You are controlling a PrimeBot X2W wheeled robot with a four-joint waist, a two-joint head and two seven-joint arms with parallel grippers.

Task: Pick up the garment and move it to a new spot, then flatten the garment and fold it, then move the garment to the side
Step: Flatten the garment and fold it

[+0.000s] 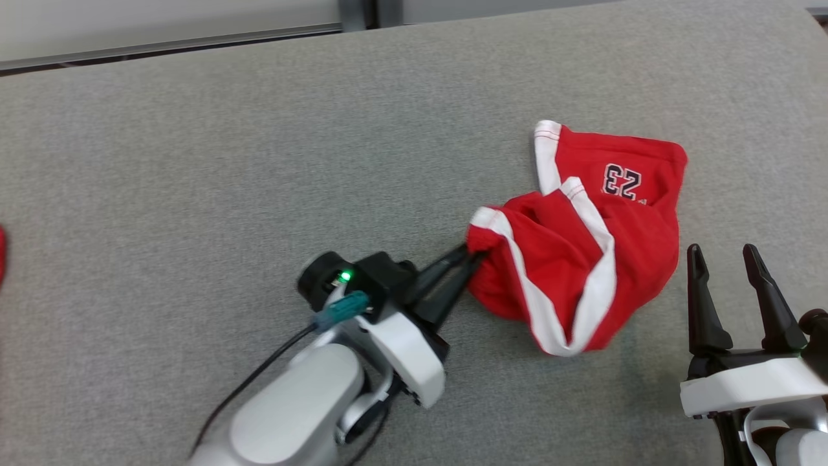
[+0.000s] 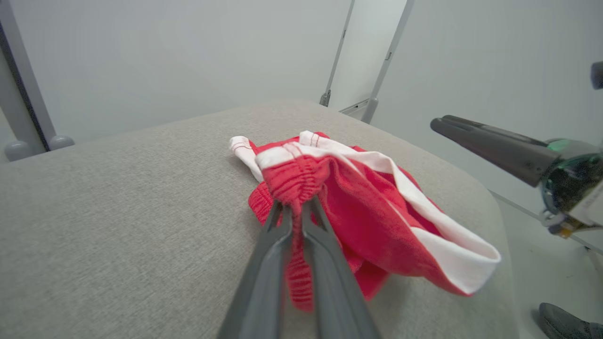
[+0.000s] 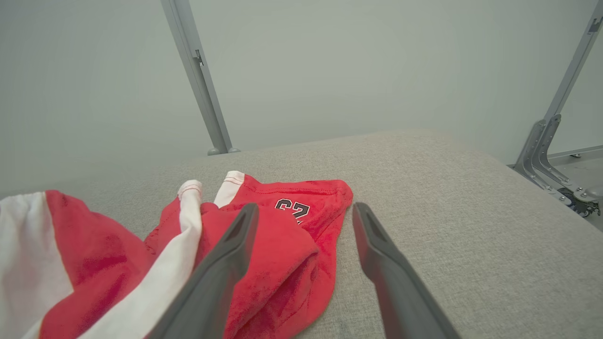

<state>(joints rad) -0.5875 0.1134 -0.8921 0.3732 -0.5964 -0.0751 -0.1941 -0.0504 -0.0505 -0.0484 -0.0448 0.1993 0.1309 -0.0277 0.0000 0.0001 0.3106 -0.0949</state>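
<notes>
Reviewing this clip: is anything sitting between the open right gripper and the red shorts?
Nothing visible does. The right gripper hovers open just beside the right edge of the red shorts, with only the grey padded surface in the gap. The left gripper is shut on the waistband at the opposite side, out of the way.

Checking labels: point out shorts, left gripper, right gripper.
shorts [image 1: 643, 228], head view, red cloth below number.
left gripper [image 1: 471, 254], head view, tips shut on shorts.
right gripper [image 1: 722, 252], head view, between open tips.
</notes>
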